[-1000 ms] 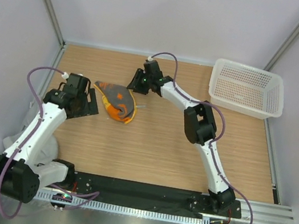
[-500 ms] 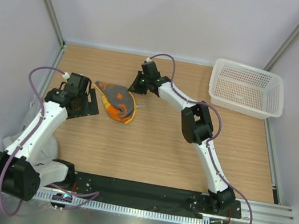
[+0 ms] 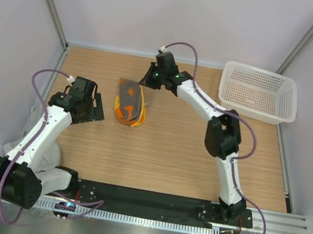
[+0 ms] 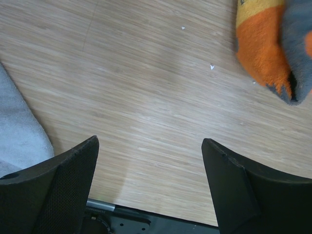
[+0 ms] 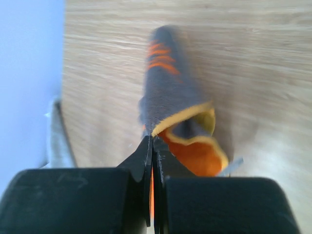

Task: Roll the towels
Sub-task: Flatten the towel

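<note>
The orange towel (image 3: 128, 105), grey with orange marks on its outer face and yellowish at the edge, lies bunched at the table's back left. My right gripper (image 3: 148, 84) is shut on its edge. In the right wrist view the fingertips (image 5: 153, 141) pinch the yellowish edge, and the orange towel (image 5: 170, 92) curls away from them in a loose fold. My left gripper (image 3: 89, 110) hangs open over bare wood, left of the towel and apart from it. Its view shows the left gripper (image 4: 148, 144) empty, the orange towel (image 4: 263, 44) at top right and the light-grey towel (image 4: 19, 136) at the left edge.
A white perforated basket (image 3: 258, 92) stands at the back right corner. Walls close the table at the back and on both sides. A black rail (image 3: 148, 200) runs along the near edge by the arm bases.
My right gripper has shut on the orange towel's edge and drawn it up and to the right, folding the spread cloth into a narrower bundle. The left arm has hardly moved.
</note>
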